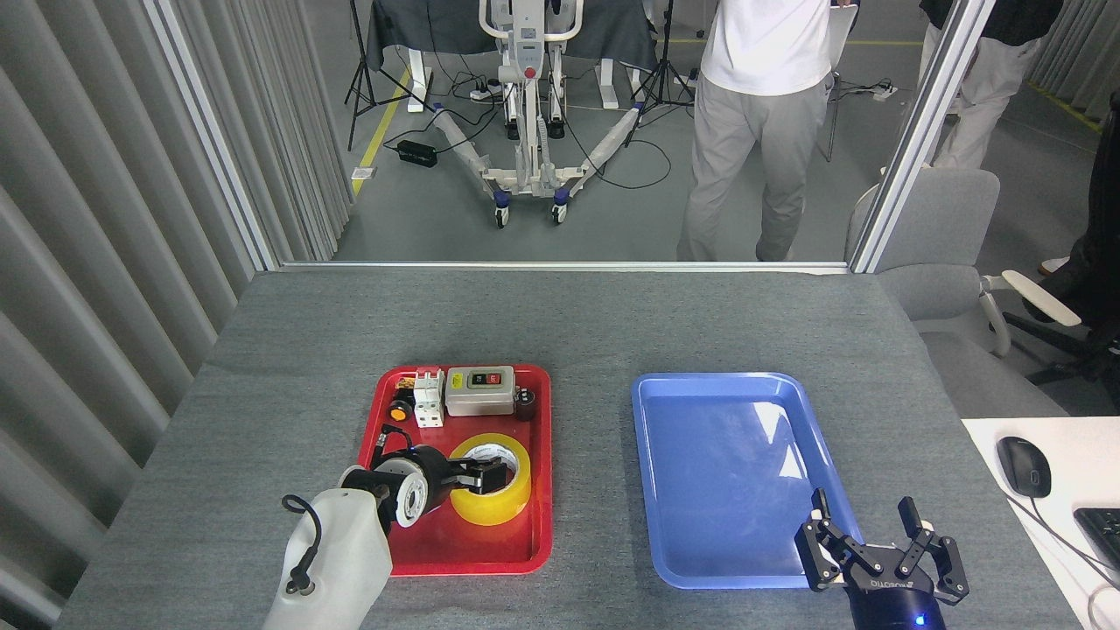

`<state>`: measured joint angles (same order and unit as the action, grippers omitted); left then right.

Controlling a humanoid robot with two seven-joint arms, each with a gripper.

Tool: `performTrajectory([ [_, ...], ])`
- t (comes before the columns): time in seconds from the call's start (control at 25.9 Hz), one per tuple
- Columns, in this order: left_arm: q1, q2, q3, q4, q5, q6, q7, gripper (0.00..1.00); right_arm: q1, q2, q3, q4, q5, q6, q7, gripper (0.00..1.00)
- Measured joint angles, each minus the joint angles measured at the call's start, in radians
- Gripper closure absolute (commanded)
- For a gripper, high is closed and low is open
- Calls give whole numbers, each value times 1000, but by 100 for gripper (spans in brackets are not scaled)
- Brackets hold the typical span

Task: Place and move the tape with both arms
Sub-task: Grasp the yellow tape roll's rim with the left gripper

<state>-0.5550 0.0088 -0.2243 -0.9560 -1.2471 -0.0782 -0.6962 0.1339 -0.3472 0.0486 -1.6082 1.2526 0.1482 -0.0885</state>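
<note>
Room: a grey floor beyond a metal-framed opening, with a wheeled white stand [528,105] among cables and a person [759,122] in a white top and grey trousers standing at the back.
Table: a grey fabric-covered surface [560,324] fills the lower half; a grey chair [941,254] stands off its right side.
Blue tray: the blue tray [665,490] lies right of centre, nothing in it.
Red tray: the red tray [542,490] lies left of centre, with a grey switch box [479,391], a white breaker [428,397] and small parts along its far edge.
Left arm: it comes in from the lower left, its left gripper [483,474] lying low over the red tray, one finger inside the roll's hole; whether the fingers squeeze the wall I cannot tell.
Right gripper: the right gripper [882,547] hovers at the blue tray's near right corner, fingers spread apart, holding nothing.
Tape: the tape [507,503] lies flat in the red tray's near half, hole upward.
Mouse: a black mouse [1023,465] sits on a white desk at far right.
</note>
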Motion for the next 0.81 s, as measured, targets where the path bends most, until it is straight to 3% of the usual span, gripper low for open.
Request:
performTrajectory([
  [0.19,-22,-5,-13,61,0,1,-3,0,1,-4,0,1,0,2,2,0],
  [0.43,-43,-4,-15,161,3,-1,106,1,4,-6,1,1,-2,6,5,0],
  [0.7,-46,0,-15,179,2,-1,156,45,8,-8,1,2,-2,8,6,0],
  [0.81,-46,3,-16,180,0,-10,157,58,8,-8,1,2,-2,8,6,0],
])
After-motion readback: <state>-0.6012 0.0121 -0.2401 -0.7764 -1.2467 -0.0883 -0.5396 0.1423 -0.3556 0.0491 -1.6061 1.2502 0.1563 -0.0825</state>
